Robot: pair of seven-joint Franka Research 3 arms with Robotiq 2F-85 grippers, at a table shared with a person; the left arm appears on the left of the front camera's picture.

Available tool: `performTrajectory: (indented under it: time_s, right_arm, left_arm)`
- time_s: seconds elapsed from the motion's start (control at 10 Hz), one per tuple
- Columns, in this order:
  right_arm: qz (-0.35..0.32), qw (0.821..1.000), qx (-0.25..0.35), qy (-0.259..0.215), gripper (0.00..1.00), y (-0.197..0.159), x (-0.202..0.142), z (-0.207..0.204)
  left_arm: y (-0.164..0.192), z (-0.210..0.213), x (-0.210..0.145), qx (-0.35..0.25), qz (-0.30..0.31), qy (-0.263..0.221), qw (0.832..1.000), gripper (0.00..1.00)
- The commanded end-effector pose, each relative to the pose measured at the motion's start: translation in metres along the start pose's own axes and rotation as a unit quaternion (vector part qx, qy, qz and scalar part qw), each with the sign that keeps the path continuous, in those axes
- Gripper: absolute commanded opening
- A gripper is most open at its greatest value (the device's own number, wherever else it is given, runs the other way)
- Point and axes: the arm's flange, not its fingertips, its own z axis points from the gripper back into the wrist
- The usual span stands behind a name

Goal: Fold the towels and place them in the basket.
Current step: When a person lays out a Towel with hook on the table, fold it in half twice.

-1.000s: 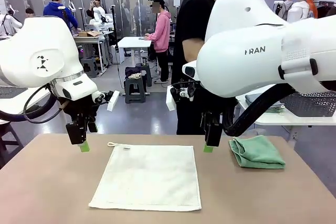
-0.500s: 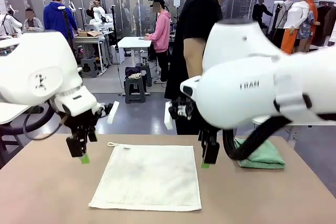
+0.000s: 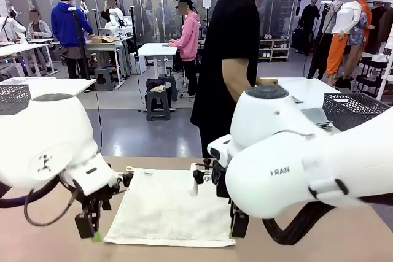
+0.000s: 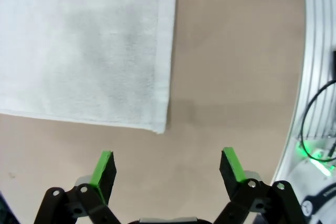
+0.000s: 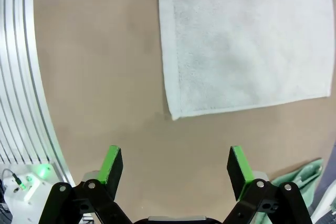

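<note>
A cream-white towel (image 3: pixel 169 207) lies flat in the middle of the tan table, its little loop at the far left corner. My left gripper (image 3: pixel 92 229) hangs open just off the towel's near left corner; in the left wrist view that gripper (image 4: pixel 168 161) stands a short way from the corner of the towel (image 4: pixel 84 51). At the near right corner my right gripper (image 3: pixel 236 228) is open too, and in its wrist view the right gripper (image 5: pixel 176 161) faces the towel (image 5: pixel 247 40). The mint green towel (image 5: pixel 311 178) lies bunched to the right. A dark mesh basket (image 3: pixel 356 110) stands on a white side table.
A person in a black T-shirt (image 3: pixel 227 59) stands at the far side of the table. Another dark mesh basket (image 3: pixel 12 97) sits on a table at the back left. A ribbed metal edge (image 5: pixel 18 77) runs along the table's near side.
Both arms have come from the cream towel's far corners toward its near corners and dropped lower. The right arm now covers the green towel in the front view. Both grippers stayed open.
</note>
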Motion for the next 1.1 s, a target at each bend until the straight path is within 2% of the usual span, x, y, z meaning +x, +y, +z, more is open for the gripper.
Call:
performTrajectory:
  time_s: [0.0, 0.4, 0.6, 0.7, 1.0]
  right_arm:
    - [-0.007, 1.0, -0.007, -0.005, 1.0, -0.007, 0.011, -0.031]
    - [-0.009, 1.0, 0.003, 0.016, 1.0, -0.019, -0.005, -0.075]
    - [0.0, 1.0, -0.006, 0.016, 1.0, -0.02, -0.004, -0.069]
    - [-0.006, 1.0, 0.016, 0.015, 1.0, -0.017, -0.009, -0.077]
    - [-0.004, 1.0, 0.014, 0.016, 1.0, -0.018, -0.01, -0.077]
  left_arm:
    - [-0.003, -0.022, 0.008, 0.029, 0.01, 0.021, 0.999, 1.0]
    - [0.001, -0.057, -0.002, 0.032, 0.008, 0.012, 0.999, 1.0]
    - [0.0, -0.051, -0.006, 0.026, 0.008, 0.01, 1.0, 1.0]
    - [0.006, -0.053, 0.003, 0.017, 0.008, 0.008, 1.0, 1.0]
    - [0.007, -0.054, 0.002, 0.017, 0.009, 0.008, 1.0, 1.0]
